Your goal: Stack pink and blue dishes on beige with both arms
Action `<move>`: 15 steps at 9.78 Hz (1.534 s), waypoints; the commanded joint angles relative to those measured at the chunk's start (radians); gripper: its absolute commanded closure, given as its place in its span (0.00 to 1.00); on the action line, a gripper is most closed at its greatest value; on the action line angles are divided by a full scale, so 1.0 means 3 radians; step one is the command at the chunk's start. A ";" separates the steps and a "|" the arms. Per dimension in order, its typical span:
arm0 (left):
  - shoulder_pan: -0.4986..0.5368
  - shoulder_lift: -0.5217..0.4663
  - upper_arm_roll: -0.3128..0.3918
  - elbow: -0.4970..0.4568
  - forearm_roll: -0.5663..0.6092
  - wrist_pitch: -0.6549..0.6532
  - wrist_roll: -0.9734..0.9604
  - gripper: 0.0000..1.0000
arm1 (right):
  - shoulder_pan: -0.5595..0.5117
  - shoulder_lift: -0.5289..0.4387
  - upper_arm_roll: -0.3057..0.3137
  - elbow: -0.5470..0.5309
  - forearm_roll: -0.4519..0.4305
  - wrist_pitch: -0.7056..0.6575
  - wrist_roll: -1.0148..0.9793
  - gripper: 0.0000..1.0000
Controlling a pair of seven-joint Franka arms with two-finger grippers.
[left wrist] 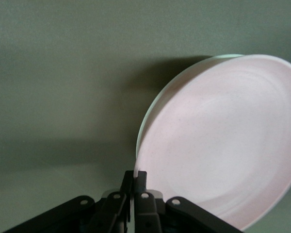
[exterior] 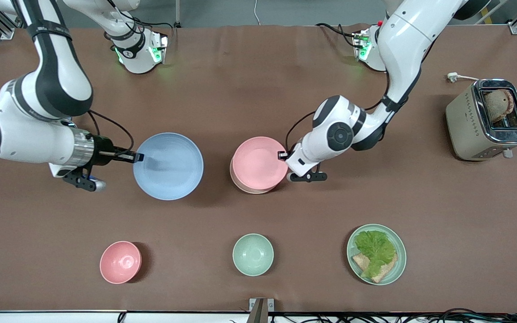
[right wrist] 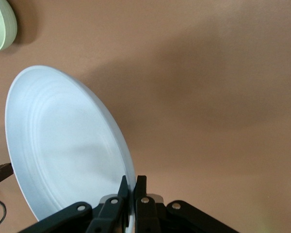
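The pale pink plate point(exterior: 258, 162) is over the cream-beige plate point(exterior: 246, 187), whose rim peeks out beneath on the side nearer the front camera. I cannot tell if they touch. My left gripper point(exterior: 282, 155) is shut on the pink plate's rim at the left arm's end. The left wrist view shows the left gripper point(left wrist: 135, 177) pinching the pink plate point(left wrist: 223, 145), with the lower plate's edge point(left wrist: 184, 77) showing past it. The light blue plate point(exterior: 168, 166) hangs above the table toward the right arm's end. My right gripper point(exterior: 139, 157) is shut on its rim. The right wrist view shows the right gripper point(right wrist: 135, 183) clamping the tilted blue plate point(right wrist: 63, 145).
Near the front edge stand a small pink bowl point(exterior: 120, 262), a mint-green bowl point(exterior: 252, 254) and a green plate with lettuce and bread point(exterior: 376, 254). A toaster point(exterior: 487, 119) holding bread sits at the left arm's end. Brown table point(exterior: 222, 80) lies between the two arm bases.
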 commanded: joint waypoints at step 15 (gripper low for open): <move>0.0273 -0.1923 0.1200 0.0348 0.0327 -0.1932 0.0991 0.00 | 0.0607 0.0808 0.0956 -0.0693 0.0010 0.2316 0.0594 0.96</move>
